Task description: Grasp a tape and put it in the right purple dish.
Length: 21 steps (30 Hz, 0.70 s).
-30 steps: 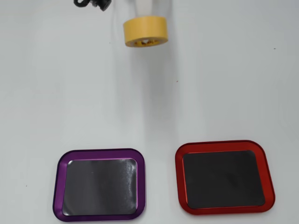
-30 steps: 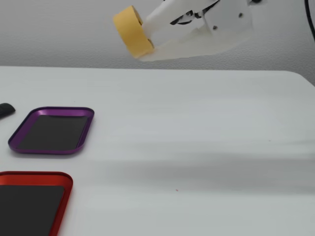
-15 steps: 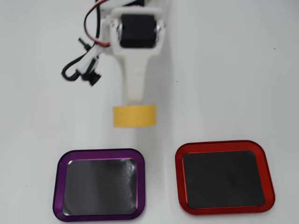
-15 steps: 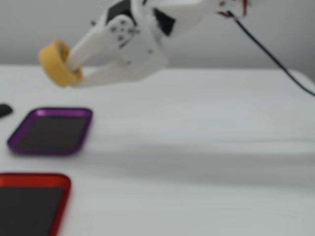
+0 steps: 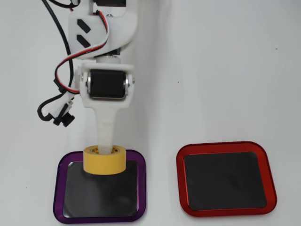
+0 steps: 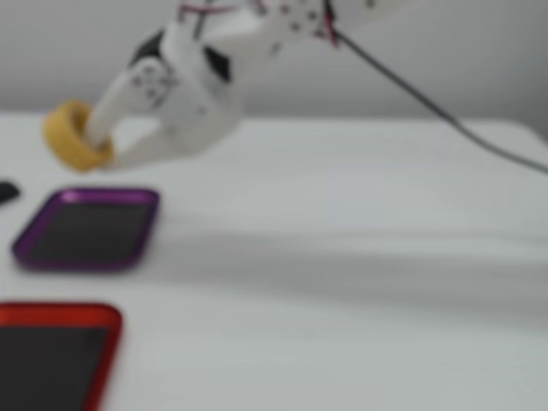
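My tool (image 5: 107,151) is a white moulded-plastic piece with a long tapering finger, and it is clenched on the small roll of yellow masking tape (image 5: 104,165). In the overhead view one finger runs down through the roll's open centre, where a strip of tan inner core with dark printed marks shows beside it. In the blurred fixed view the roll (image 6: 72,135) sits pinched between two white fingers (image 6: 104,118), one through the hole and the other outside the wall, and it hangs in the air, clear of the surface (image 6: 342,257).

The tape's outer face is matte and smooth. From overhead it sits over the far edge of the rounded-rectangle shallow tray with a shiny purple metal rim (image 5: 59,188), which has a dark, slightly glossy inner mat. In the fixed view this tray (image 6: 26,255) lies flat below the roll and apart from it.

Beside it lies a same-shaped tray with a glossy red rim (image 5: 268,179) and a dark mat. The surface is plain white and smooth. Black and red-white cables (image 5: 63,61) loop beside my arm's white housing.
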Each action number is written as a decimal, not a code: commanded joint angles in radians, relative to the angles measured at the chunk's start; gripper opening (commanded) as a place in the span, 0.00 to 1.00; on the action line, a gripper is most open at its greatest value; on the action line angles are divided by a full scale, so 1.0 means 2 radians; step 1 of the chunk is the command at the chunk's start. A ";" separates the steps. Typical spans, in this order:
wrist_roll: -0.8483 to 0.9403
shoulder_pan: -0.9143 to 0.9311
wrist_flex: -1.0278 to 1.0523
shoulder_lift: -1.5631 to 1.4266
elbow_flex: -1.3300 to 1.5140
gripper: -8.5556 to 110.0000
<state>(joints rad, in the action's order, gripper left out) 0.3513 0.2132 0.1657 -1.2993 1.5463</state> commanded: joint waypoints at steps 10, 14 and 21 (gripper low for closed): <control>0.004 0.001 0.011 -0.015 -0.018 0.07; 0.002 0.001 0.054 -0.015 -0.020 0.09; -0.001 0.012 0.105 -0.016 -0.023 0.15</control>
<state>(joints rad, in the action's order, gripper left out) 0.3513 0.2194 0.3482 -1.2993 1.5386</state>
